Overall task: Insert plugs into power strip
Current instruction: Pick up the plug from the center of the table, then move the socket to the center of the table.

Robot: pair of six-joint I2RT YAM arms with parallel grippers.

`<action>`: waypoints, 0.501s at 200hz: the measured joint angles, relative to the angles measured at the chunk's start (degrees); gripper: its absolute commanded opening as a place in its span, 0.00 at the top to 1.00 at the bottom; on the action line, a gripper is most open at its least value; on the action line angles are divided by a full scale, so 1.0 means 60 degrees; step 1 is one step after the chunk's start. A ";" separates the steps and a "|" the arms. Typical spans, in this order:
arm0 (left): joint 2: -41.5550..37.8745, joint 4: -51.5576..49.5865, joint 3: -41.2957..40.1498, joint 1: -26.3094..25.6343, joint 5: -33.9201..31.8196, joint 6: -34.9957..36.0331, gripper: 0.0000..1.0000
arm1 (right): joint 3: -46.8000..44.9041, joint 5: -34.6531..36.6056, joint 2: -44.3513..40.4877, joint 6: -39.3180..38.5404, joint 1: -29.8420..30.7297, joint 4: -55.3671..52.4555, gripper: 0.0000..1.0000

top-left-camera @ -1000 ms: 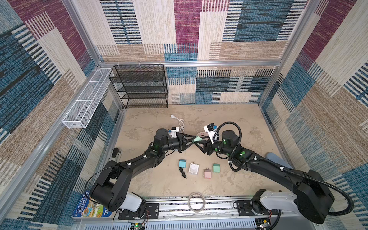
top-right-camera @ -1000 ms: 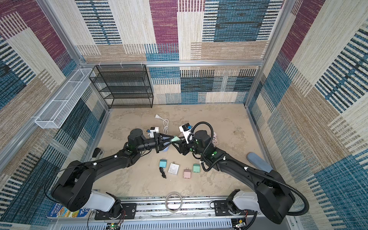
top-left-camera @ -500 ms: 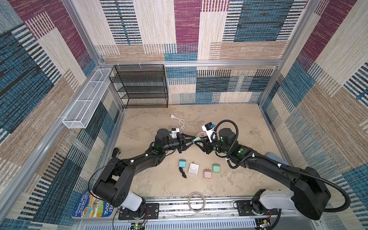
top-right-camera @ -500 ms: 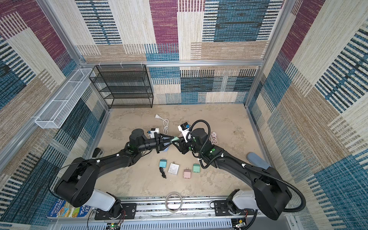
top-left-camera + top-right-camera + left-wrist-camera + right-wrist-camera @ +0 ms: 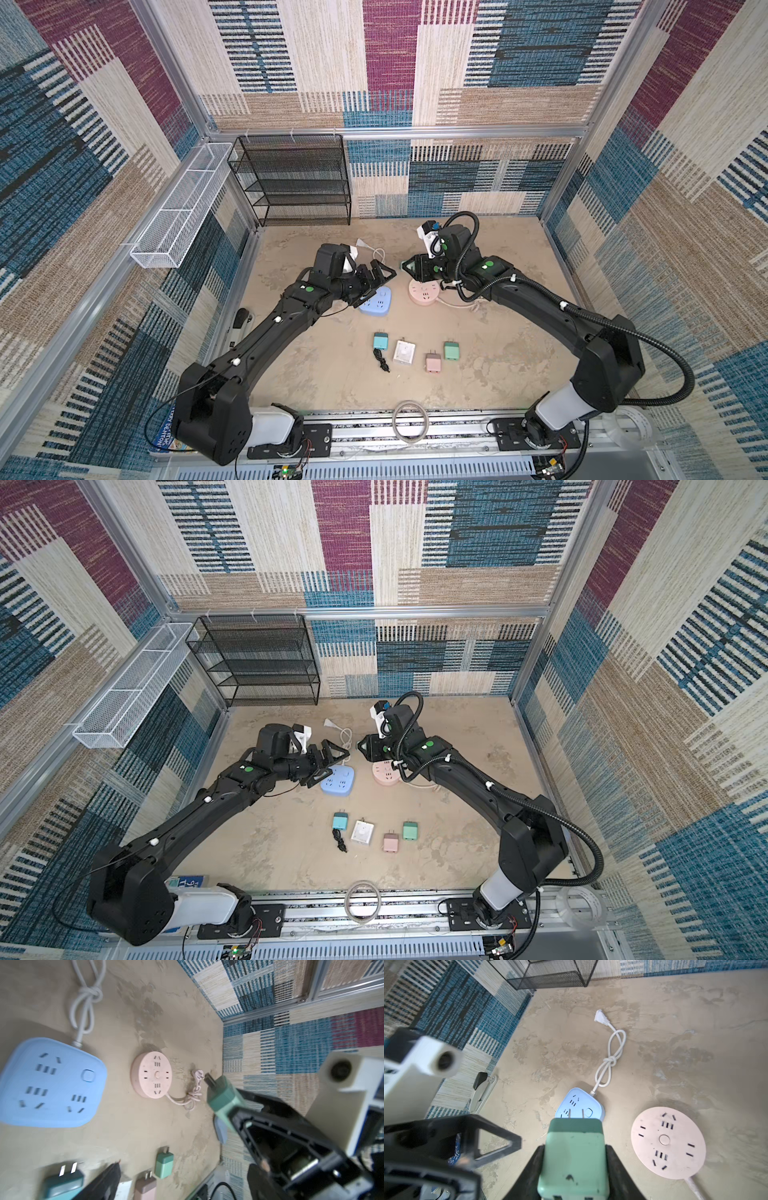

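Right gripper (image 5: 409, 266) pinches a mint green plug (image 5: 574, 1157) by its sides, prongs forward, held off the floor at mid-frame near the round pink power strip (image 5: 424, 292). Just left of it, the left gripper (image 5: 376, 284) stands spread over the blue power strip (image 5: 376, 302). Lower down, in a row, lie the teal plug (image 5: 380, 340), white plug (image 5: 404, 352), pink plug (image 5: 433, 363) and second mint green plug (image 5: 451, 350). Lettering on the blue booklet (image 5: 166, 432) at lower left is too small to read.

One mint plug (image 5: 574, 1167) is clamped in the right gripper (image 5: 574, 1150); teal (image 5: 380, 340), white (image 5: 404, 352), pink (image 5: 433, 363), mint (image 5: 451, 350) plugs lie flat.
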 measured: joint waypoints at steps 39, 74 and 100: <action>-0.0648 -0.2375 0.0492 0.0018 -0.1523 0.1741 0.03 | 0.1989 -0.0138 0.1683 -0.0120 -0.0484 -0.1443 1.00; -0.1086 -0.3311 0.0342 -0.0011 -0.1905 0.2583 0.00 | 0.3606 0.0015 0.2794 -0.0146 -0.0594 -0.2659 1.00; -0.1796 -0.3592 -0.0244 -0.0091 -0.1927 0.2922 0.00 | 0.4747 0.0459 0.3417 -0.0157 -0.0590 -0.3483 1.00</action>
